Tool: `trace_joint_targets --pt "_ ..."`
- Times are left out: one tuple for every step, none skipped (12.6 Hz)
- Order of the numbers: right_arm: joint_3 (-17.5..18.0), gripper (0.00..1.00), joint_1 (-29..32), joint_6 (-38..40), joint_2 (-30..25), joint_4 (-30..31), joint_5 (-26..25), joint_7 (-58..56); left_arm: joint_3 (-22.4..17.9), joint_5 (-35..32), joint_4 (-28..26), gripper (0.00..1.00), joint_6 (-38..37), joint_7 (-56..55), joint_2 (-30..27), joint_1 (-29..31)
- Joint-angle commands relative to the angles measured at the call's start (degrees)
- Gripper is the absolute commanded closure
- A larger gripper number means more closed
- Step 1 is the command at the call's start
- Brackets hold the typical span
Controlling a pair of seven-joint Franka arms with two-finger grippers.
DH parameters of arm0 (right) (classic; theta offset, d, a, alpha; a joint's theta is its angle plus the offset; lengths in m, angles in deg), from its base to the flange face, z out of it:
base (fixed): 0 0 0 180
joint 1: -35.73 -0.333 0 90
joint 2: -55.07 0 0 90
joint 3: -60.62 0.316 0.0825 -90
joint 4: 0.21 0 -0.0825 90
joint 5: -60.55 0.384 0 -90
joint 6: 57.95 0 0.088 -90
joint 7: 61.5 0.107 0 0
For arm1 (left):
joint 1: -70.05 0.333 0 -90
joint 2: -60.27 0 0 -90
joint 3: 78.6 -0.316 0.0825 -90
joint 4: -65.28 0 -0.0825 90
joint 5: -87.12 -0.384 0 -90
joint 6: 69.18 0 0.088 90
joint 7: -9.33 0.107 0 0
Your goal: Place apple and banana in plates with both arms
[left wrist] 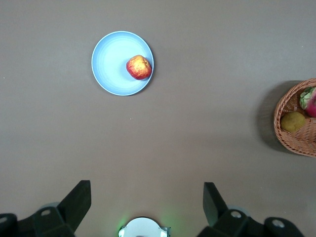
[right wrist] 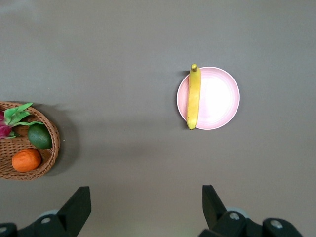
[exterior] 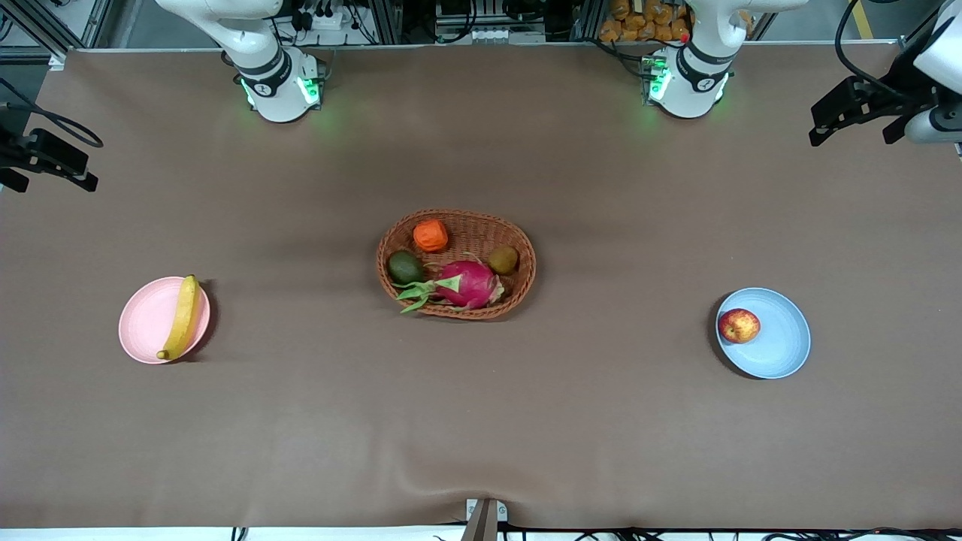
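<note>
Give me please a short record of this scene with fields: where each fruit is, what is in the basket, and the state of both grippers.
apple: on the blue plate, toward the left arm's end of the table
banana: on the pink plate, along its rim on the basket's side, toward the right arm's end
basket: mid-table; holds a dragon fruit, orange fruit, green fruit, brownish fruit
left gripper: open, empty, raised at the table's edge
right gripper: open, empty, raised at the table's edge

Brown table [exterior: 481, 421] with pink plate [exterior: 146, 319], wicker basket [exterior: 518, 289], blue plate [exterior: 785, 342].
</note>
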Motion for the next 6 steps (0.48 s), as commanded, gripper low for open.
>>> trace_joint_targets --pt "0.3 0.0 0.5 -0.1 -1.0 0.6 0.8 0.7 -0.5 -1.3 -0.7 0.0 -1.4 0.6 -1.3 0.2" --pt "0.4 0.0 0.4 -0.2 -1.0 0.5 0.8 0.8 -0.5 -1.2 -0.7 0.0 -1.5 0.5 -1.3 0.5" --pt "0.4 0.0 0.3 -0.3 -0.9 0.2 0.8 0.8 -0.5 -1.2 -0.7 0.0 -1.6 0.1 -1.4 0.5" --pt "0.4 0.0 0.3 -0.3 -0.8 0.3 0.8 0.8 -0.5 -1.2 -0.8 0.0 -1.6 0.4 -1.4 0.5" --pt "0.4 0.0 0.3 -0.4 -0.6 0.1 0.8 0.7 -0.6 -1.2 -0.8 0.0 -1.6 0.5 -1.3 0.5" --pt "0.4 0.0 0.3 -0.5 -0.6 0.2 0.8 0.7 -0.4 -1.2 -0.8 0.0 -1.6 0.4 -1.3 0.4"
